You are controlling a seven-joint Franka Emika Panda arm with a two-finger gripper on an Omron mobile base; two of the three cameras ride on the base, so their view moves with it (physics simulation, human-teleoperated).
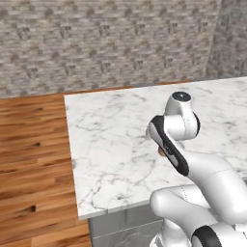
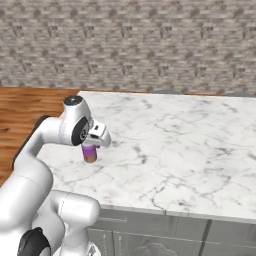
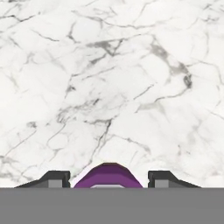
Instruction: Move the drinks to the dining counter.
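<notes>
The claw (image 2: 90,148) is holding the can (image 2: 90,153) by its top, with one dark finger on each side of the purple rim in the hand view. The can is hanging upright over the white marble tabletop (image 2: 190,145), near its left front part, with the purple end up and the orange end down. The arm (image 1: 202,173) is reaching over the front edge.
</notes>
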